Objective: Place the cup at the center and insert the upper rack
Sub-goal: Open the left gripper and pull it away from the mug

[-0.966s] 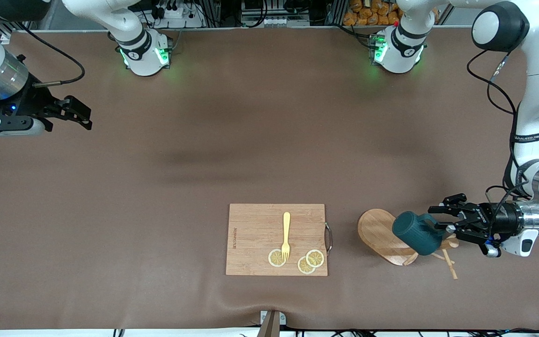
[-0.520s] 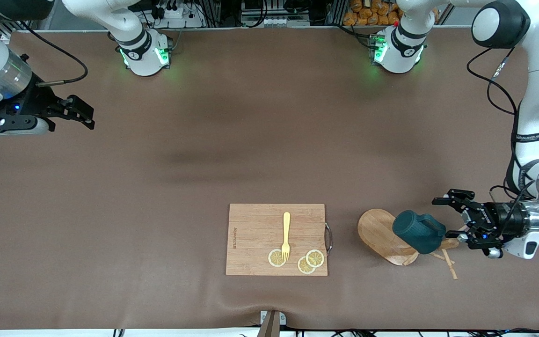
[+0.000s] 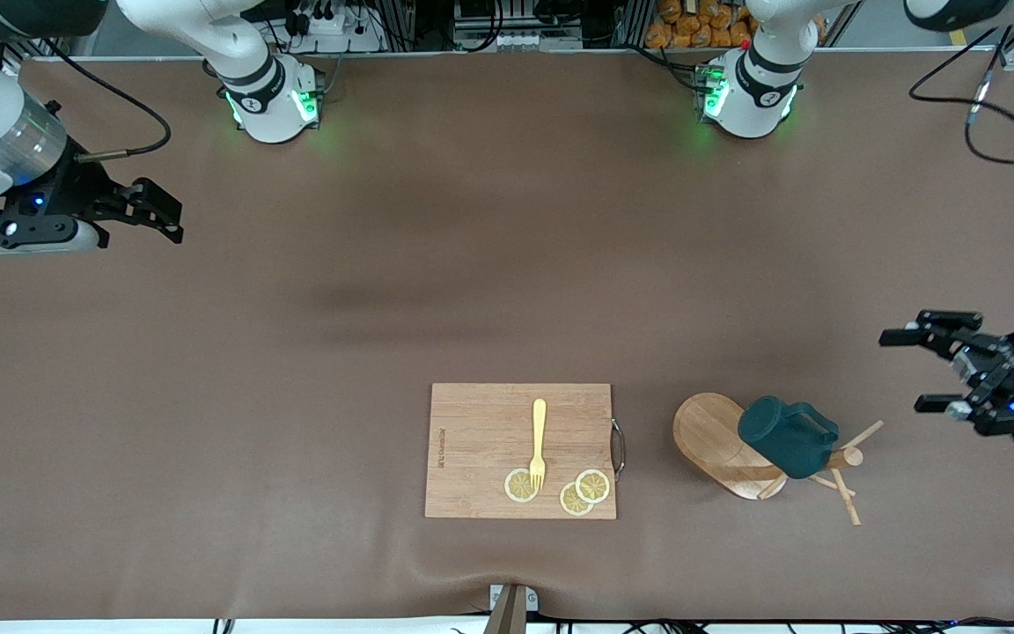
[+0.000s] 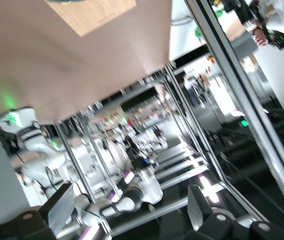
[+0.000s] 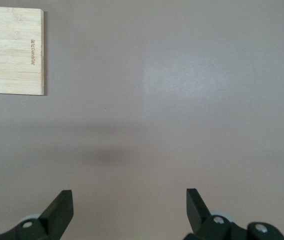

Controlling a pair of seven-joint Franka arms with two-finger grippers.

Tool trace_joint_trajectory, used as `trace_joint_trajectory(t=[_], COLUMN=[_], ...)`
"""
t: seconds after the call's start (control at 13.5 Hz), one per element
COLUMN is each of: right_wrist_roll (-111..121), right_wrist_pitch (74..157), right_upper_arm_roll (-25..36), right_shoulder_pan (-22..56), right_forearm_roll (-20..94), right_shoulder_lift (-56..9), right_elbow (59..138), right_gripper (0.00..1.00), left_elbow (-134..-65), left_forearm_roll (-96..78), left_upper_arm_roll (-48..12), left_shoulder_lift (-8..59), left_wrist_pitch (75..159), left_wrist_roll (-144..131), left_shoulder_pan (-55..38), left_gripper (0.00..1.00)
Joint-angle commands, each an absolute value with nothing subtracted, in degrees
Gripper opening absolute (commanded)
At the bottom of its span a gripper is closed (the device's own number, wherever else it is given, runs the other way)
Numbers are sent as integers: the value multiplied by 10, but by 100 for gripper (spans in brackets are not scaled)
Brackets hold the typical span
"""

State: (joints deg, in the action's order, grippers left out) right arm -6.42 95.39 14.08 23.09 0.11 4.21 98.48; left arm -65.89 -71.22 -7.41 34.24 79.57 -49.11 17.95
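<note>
Cup (image 3: 786,435) hangs on the upright upper rack (image 3: 723,445) on the worktop (image 3: 472,264), beside the cutting board (image 3: 481,449) toward the left arm's end. Left gripper (image 3: 934,370) hangs with fingers spread wide and empty near the rack. Right gripper (image 3: 150,211) waits with fingers wide apart and empty over the worktop's other end.

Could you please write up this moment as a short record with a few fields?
cup: hanging on the upper rack, not held
upper rack: standing upright, toward the left arm's end
left gripper: open, empty, over bare table beside the rack
right gripper: open, empty, waiting at its own end
cutting board: holds fork and lemon slices
</note>
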Motion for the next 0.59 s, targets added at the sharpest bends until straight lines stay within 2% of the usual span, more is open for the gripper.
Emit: trace_joint_trajectory(t=[0.0, 0.52], right_wrist_roll=[-75, -62], right_wrist_pitch=[941, 900], right_upper_arm_roll=[147, 156], right_shoulder_pan=[238, 202], right_forearm_roll=[-1, -6], right_shoulder_lift=[59, 94], right_elbow=[988, 992], right_gripper=[100, 100], left_elbow=[-679, -680], left_forearm_roll=[-638, -363], left_upper_arm_roll=[-76, -79], left_shoulder_lift=[284, 199], left_wrist_pitch=[795, 796], left_wrist_roll=[-501, -491], left_shoulder_pan=[174, 77], left_gripper=[100, 100])
